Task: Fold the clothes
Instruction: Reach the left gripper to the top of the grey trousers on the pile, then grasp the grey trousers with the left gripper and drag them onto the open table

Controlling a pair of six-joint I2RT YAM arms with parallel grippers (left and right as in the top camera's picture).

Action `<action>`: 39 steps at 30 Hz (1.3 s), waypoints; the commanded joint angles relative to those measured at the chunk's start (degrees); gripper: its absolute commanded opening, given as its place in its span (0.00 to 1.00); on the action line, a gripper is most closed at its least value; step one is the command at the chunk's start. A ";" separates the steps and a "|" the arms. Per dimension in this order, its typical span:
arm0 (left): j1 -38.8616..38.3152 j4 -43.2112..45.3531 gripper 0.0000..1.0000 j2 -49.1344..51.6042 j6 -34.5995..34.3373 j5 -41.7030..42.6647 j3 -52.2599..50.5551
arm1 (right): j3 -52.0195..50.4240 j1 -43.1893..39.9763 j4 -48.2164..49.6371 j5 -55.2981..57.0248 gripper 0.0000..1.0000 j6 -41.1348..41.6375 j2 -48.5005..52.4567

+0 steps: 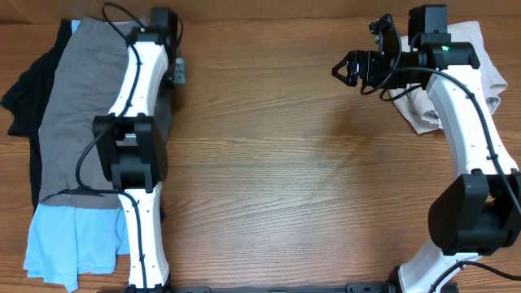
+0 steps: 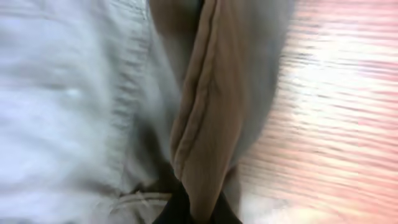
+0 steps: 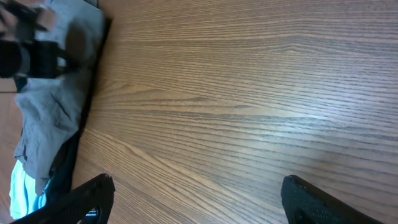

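The medium-grey shorts (image 1: 77, 106) lie on a pile at the table's left, over a black garment (image 1: 23, 96) and a light-blue shirt (image 1: 69, 244). My left gripper (image 1: 174, 72) is at the shorts' far right edge. In the left wrist view its dark fingers (image 2: 189, 211) are shut on a raised, brownish-looking fold of the grey cloth (image 2: 74, 93), and the picture is blurred. My right gripper (image 1: 346, 68) is open and empty above bare wood at the far right, its fingers wide apart (image 3: 199, 202). The beige shorts (image 1: 482, 61) lie crumpled behind the right arm.
The wooden table (image 1: 301, 179) spans between the two arms. The right wrist view shows the grey shorts (image 3: 59, 93), the black garment's edge (image 3: 68, 165) and a bit of the blue shirt (image 3: 22, 186) far to the left.
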 commanded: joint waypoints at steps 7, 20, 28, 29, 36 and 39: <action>-0.66 -19.61 0.04 -8.20 -0.96 8.57 29.49 | 0.92 0.17 -5.27 -1.75 0.79 -0.04 -0.59; -13.07 -19.15 0.04 -23.19 -1.05 20.48 40.06 | 3.28 -4.90 -14.23 -7.56 0.77 0.20 -11.21; -25.49 0.28 0.04 -24.28 -9.90 25.31 39.50 | 3.28 -15.69 -19.39 -8.11 0.84 0.17 -22.47; -26.80 3.65 0.04 -24.00 -11.43 25.33 39.36 | 3.28 -16.79 -20.00 -8.11 0.84 0.15 -23.21; -33.68 17.29 0.05 -21.05 -15.23 27.21 39.15 | 3.26 -20.48 -23.61 -7.26 0.87 -0.52 -24.70; -34.36 11.89 0.06 -20.92 -14.36 26.73 39.17 | 3.26 -20.48 -24.09 -5.16 0.87 -0.50 -24.63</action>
